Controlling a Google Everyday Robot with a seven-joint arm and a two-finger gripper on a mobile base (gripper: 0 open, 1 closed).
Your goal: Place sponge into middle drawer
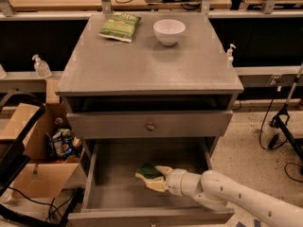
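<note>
Camera view: gripper (157, 178) pinching sponge (148, 171), low inside drawer (113, 189). Floor just beneath it; ease down, release flat, lift clear before you pull back.

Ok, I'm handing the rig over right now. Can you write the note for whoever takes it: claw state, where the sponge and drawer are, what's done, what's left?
Claw: inside the open middle drawer, reaching in from the right, shut on the sponge.
Sponge: held low over the drawer floor, near its centre. I cannot tell whether it touches the floor.
Done: drawer is open and the sponge is inside it.
Left: release the sponge, then lift the arm out clear of the drawer front.
</note>
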